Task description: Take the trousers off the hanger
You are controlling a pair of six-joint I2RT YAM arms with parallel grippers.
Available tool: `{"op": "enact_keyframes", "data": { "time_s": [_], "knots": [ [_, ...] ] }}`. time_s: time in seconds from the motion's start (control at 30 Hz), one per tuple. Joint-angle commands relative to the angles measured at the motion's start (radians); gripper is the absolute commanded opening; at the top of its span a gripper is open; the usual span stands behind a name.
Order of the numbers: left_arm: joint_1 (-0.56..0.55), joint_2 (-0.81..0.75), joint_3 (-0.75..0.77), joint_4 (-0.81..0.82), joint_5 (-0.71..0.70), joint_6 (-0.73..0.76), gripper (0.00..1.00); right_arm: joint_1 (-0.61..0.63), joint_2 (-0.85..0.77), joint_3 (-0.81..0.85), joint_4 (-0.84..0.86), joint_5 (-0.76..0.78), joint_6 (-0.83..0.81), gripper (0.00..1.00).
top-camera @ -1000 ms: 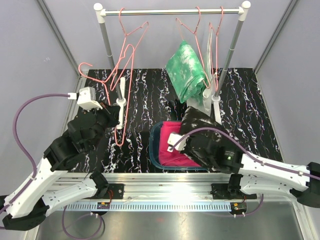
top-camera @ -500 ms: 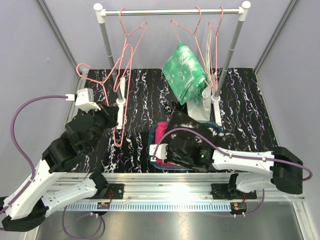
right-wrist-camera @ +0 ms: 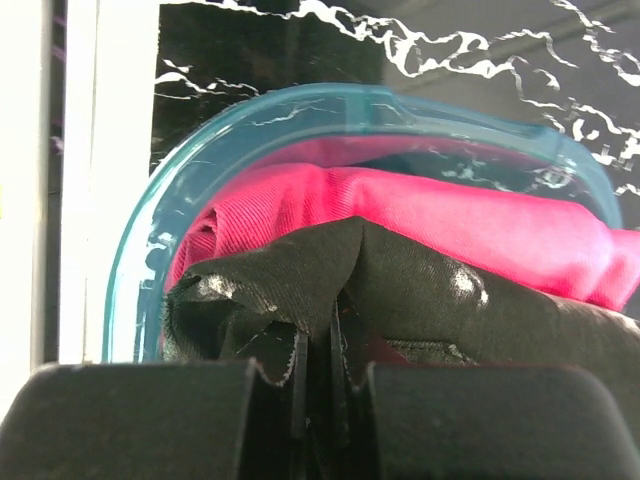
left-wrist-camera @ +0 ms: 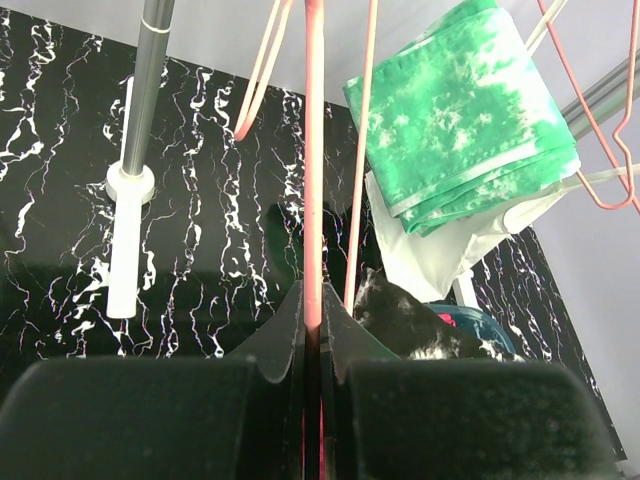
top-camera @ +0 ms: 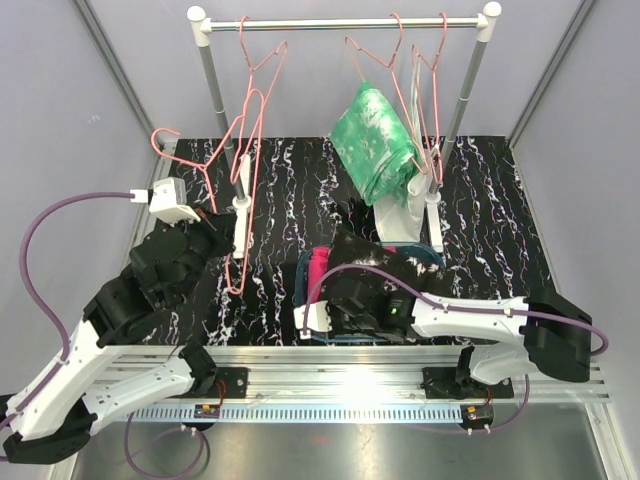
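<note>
**While one pair lands, one hangs**

As the right fingers (right-wrist-camera: pixel 320 350) pinch a fold of the black splashed trousers (right-wrist-camera: pixel 420 290) low over the magenta trousers (right-wrist-camera: pixel 450 210) in the blue tub (right-wrist-camera: pixel 300 110), the left fingers (left-wrist-camera: pixel 313 330) are clamped on an empty pink hanger (left-wrist-camera: pixel 314 150). Green tie-dye trousers (left-wrist-camera: pixel 460 110) hang at the rail (top-camera: pixel 330 22). Released carelessly, black cloth could spill over the rim onto the surface (top-camera: pixel 300 190).

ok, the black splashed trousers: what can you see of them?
The black trousers are soft matte fabric with white splashes, crumpled in a heap. They lie in the teal bin on top of the magenta trousers, which show around their far side. The right gripper is shut on a raised fold of them.
</note>
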Motion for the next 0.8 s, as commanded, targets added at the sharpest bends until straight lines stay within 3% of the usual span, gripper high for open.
{"op": "enact_keyframes", "data": {
  "time_s": [0.0, 0.13, 0.37, 0.6, 0.67, 0.77],
  "knots": [
    [0.003, -0.001, -0.007, 0.058, -0.021, -0.001, 0.0, -0.006, 0.032, -0.022, -0.015, -0.202, 0.03, 0.0],
    [0.003, -0.001, -0.007, 0.061, -0.017, -0.007, 0.0, -0.07, 0.078, -0.023, 0.051, -0.366, 0.101, 0.0],
    [0.003, -0.004, 0.017, 0.035, -0.032, 0.007, 0.0, -0.1, 0.271, 0.054, 0.066, -0.463, 0.149, 0.0],
    [0.004, -0.017, 0.036, 0.011, -0.052, 0.019, 0.0, -0.12, 0.193, 0.065, 0.062, -0.515, 0.159, 0.08],
    [0.004, -0.02, 0.037, 0.008, -0.053, 0.019, 0.0, -0.135, 0.182, 0.103, -0.024, -0.495, 0.149, 0.28],
    [0.004, -0.021, 0.036, 0.011, -0.055, 0.017, 0.0, -0.165, 0.112, 0.124, -0.075, -0.478, 0.172, 0.47]
  ]
}}
